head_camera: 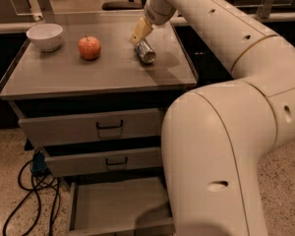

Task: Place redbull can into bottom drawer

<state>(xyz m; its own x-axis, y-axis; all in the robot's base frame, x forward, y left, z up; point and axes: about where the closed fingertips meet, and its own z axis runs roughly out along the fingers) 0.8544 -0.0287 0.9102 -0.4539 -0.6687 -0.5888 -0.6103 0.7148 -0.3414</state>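
While the can [146, 51] lay on its side on the tabletop [88, 77], right of the apple [89, 47], the claw [139, 33] sat at its far end; whether spread or pinching, I could not tell. The bottom drawer [118, 204] stood pulled out below, well apart from the can.

The claw [139, 32] sits at the far end of the redbull can [146, 52], hiding that end. The white arm [211, 146] covers the right side of the bottom drawer [113, 205]; its front is cut off.
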